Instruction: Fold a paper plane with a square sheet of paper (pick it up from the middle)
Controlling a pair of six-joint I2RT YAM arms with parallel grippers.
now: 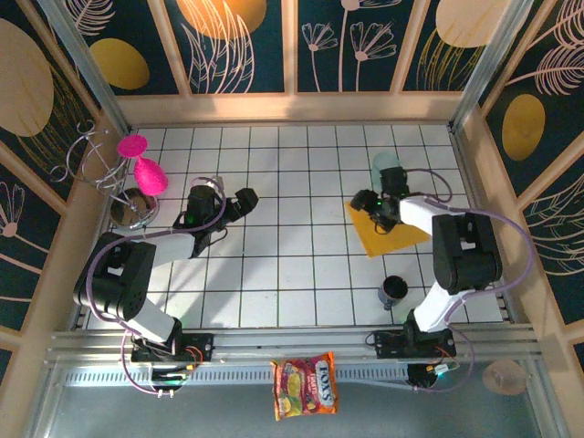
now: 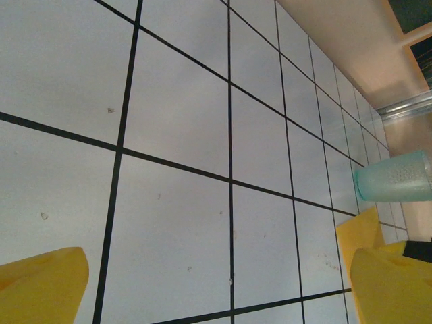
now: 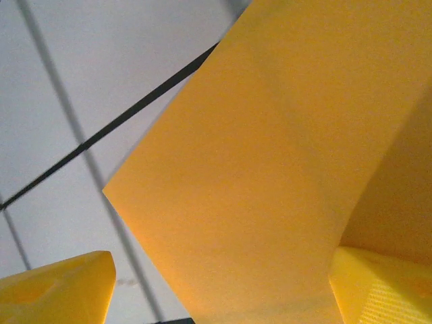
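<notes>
The square sheet of paper [image 1: 394, 235] is plain orange-yellow and lies unfolded on the white tiles at the right, turned like a diamond. My right gripper [image 1: 379, 208] hovers low over its upper-left part. In the right wrist view the sheet [image 3: 270, 148] spans the gap between the wide-apart yellow fingertips [image 3: 57, 290], so this gripper [image 3: 223, 277] is open with nothing pinched. My left gripper [image 1: 242, 203] is open over bare tiles near the middle left, pointing toward the sheet [image 2: 361, 229]; nothing sits between its tips [image 2: 219, 277]. The paper plane is out of view.
A teal cup [image 1: 388, 166] stands just behind the sheet, also seen from the left wrist [image 2: 395, 177]. A dark cup [image 1: 394, 290] stands near the right arm's base. A wire rack with pink items [image 1: 141, 169] is at far left. A snack packet [image 1: 306, 386] lies off the tiles.
</notes>
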